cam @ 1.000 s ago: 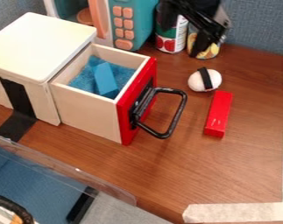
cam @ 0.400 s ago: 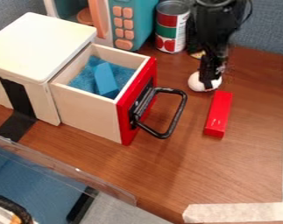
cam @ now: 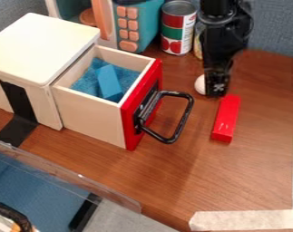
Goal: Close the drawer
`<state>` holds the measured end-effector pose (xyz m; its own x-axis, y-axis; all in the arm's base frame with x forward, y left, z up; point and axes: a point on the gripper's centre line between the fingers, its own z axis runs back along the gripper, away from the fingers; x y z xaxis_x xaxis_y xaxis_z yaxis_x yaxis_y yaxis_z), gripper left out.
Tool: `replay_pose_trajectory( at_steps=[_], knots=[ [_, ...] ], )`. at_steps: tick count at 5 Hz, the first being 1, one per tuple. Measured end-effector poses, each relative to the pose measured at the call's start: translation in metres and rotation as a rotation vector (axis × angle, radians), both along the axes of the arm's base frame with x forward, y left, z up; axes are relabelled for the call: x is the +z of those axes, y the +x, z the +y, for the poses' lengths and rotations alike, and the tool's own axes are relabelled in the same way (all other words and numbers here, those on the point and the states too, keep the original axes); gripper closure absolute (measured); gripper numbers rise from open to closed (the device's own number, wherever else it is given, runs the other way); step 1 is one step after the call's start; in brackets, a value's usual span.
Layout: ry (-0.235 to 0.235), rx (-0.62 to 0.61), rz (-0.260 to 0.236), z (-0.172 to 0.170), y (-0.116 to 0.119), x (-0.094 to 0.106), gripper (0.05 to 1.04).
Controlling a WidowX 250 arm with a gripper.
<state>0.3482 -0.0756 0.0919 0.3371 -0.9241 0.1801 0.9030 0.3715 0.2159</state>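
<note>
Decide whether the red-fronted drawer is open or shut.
Open: the drawer juts from its white-topped cabinet, exposing the blue block inside.

Arm (cam: pixel 224 38): black | bulky rounded segments | pale markings near the lower end

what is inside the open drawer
A blue block lies on blue cloth-like material in the drawer. What lies beneath that material, and the drawer's floor, can't be seen because they are covered.

Drawer front (cam: pixel 131 122) red, handle (cam: pixel 183 121) blk, block (cam: pixel 109 82) blue.
</note>
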Motion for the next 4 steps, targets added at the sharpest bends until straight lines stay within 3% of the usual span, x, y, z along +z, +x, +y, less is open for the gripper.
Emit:
replay_pose_trajectory(
  at_steps=[1, 2, 4],
  knots=[
    [-0.007, -0.130, -0.008, -0.002, -0.005, -0.008, 0.082],
    [0.000, -0.145, 0.003, -0.001, -0.009, -0.017, 0.082],
    [0.016, -0.158, 0.074, -0.009, -0.027, -0.050, 0.082]
  ],
)
